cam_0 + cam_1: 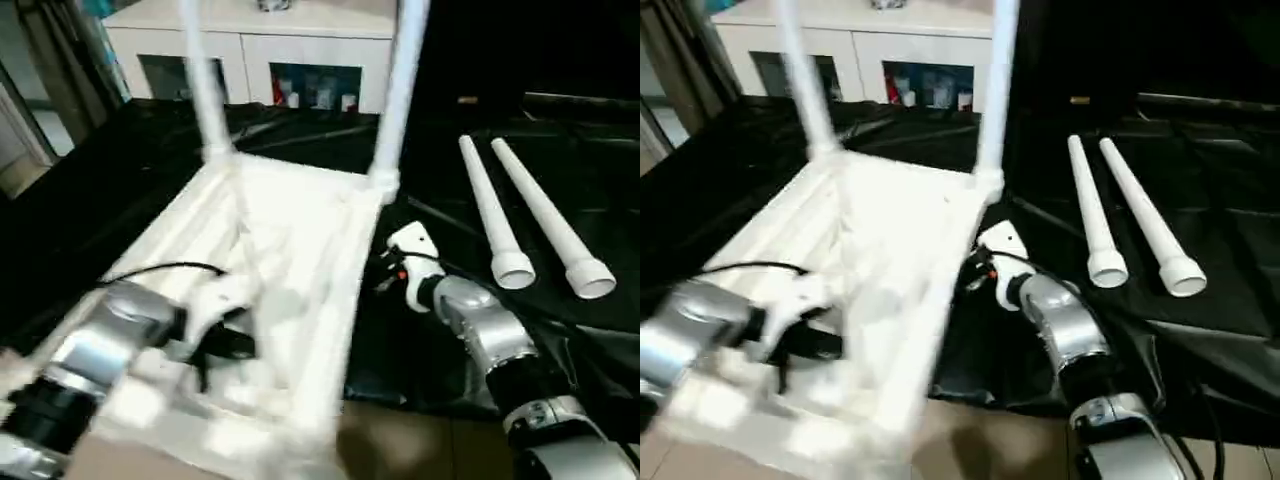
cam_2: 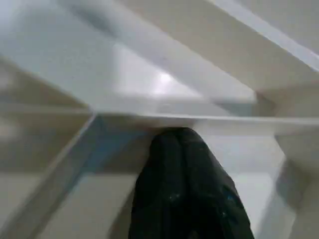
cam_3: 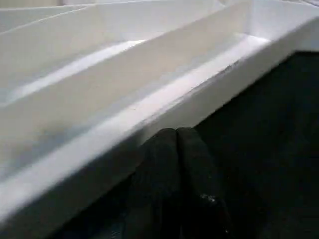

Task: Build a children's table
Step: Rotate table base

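Claws both pinched shut, empty: the left claw [image 2: 185, 164] presses inside the ribbed underside of the upturned white plastic children's table [image 1: 290, 260], the right claw [image 3: 175, 149] nudges its rim, likely steadying it on the black-covered counter [image 1: 560, 190] beside two loose white tube legs [image 1: 540, 230].

- My forearms [image 1: 480, 330]: brushed silver metal, slightly glossy.
- My fingers [image 2: 187, 194]: matt black, faintly speckled.
- Table [image 1: 300, 240]: smooth white plastic, soft sheen on its ribs.
- Loose legs [image 1: 545, 220]: smooth white plastic tube.
- Sheet [image 1: 600, 180]: black, glossy, creased.
- Cabinet [image 1: 250, 40]: white, glass fronts.
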Controlling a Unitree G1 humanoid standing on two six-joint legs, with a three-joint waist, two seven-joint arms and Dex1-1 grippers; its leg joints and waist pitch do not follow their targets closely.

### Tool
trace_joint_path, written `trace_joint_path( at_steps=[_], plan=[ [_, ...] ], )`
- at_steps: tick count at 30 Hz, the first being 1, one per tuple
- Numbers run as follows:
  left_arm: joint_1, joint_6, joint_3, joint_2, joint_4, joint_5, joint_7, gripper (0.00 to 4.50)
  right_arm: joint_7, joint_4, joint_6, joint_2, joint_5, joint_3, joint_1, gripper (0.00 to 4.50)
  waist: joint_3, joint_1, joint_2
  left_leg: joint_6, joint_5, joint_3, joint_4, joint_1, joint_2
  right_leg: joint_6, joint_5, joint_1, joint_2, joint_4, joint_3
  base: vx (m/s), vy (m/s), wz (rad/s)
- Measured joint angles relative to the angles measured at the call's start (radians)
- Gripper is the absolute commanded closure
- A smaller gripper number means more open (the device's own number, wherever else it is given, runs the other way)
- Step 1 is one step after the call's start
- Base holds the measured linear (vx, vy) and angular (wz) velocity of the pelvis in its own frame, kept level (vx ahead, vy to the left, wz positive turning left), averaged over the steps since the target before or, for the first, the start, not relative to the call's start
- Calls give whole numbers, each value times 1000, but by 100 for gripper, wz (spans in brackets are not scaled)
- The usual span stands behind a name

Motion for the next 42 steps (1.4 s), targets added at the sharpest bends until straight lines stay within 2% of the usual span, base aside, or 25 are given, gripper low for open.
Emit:
trace_joint_path(
  at_steps=[5,8,13,16,18,20,24,27,31,35,38,40,42],
  plan=[
    [-43,-43,-42,-70,36,15,23,450,0,7,-20,-32,-7,-4,-7,445,1,-2,1,0,0,0,0,-1,0,0,0,0,0,0,0,0,0,0],
    [-97,-111,-52,-116,119,55,98,450,14,2,-24,-50,-7,-8,-8,445,1,1,3,0,0,0,1,-1,0,0,1,0,0,0,0,0,0,0],
    [-200,-196,-54,-163,282,133,253,450,175,-112,-8,-143,13,5,11,445,3,3,9,0,0,-1,3,-2,0,1,4,0,0,0,0,0,0,0],
    [-253,-236,-61,-178,383,181,364,450,288,-204,17,-215,17,38,44,445,3,4,9,0,0,-2,4,-1,1,1,5,1,1,0,-1,0,0,0],
    [-310,-288,-67,-198,506,223,475,450,326,-255,35,-248,26,42,74,445,3,3,12,0,0,-2,5,-2,0,2,7,1,1,0,-1,0,0,0],
    [-337,-315,-59,-199,573,250,561,450,329,-264,38,-252,31,42,76,445,3,-5,14,0,0,-3,6,-2,0,3,8,0,1,-1,-1,0,0,0],
    [-399,-403,-48,-225,723,293,744,450,296,-284,40,-246,34,34,76,445,2,-4,14,0,0,-4,6,-2,0,3,9,0,1,-1,-2,0,0,0],
    [-421,-472,-40,-238,794,306,841,450,271,-292,50,-238,33,26,76,445,2,2,14,1,0,-4,7,-4,0,3,9,0,1,-2,-2,0,0,0],
    [-430,-560,-12,-256,846,303,898,450,257,-296,60,-236,33,24,76,445,2,10,14,1,0,-4,8,-5,0,3,9,0,1,-3,-2,0,0,0],
    [-425,-610,83,-274,781,185,781,450,257,-333,77,-238,41,12,76,445,2,24,14,1,0,-3,8,-6,0,3,9,0,0,-5,-2,0,0,0],
    [-374,-541,122,-255,615,61,586,450,287,-386,96,-256,67,2,79,445,2,34,14,1,0,-2,8,-5,0,2,8,0,0,-4,-1,0,0,0],
    [-292,-455,109,-186,444,-44,375,450,344,-441,122,-296,96,0,102,445,2,34,14,2,0,-1,7,-3,1,1,5,0,0,-3,0,0,0,0],
    [-237,-383,85,-112,356,-94,244,450,390,-462,144,-323,114,2,117,445,2,34,14,1,0,-1,6,-4,1,2,5,-2,1,-2,0,0,0,0]
  ],
)
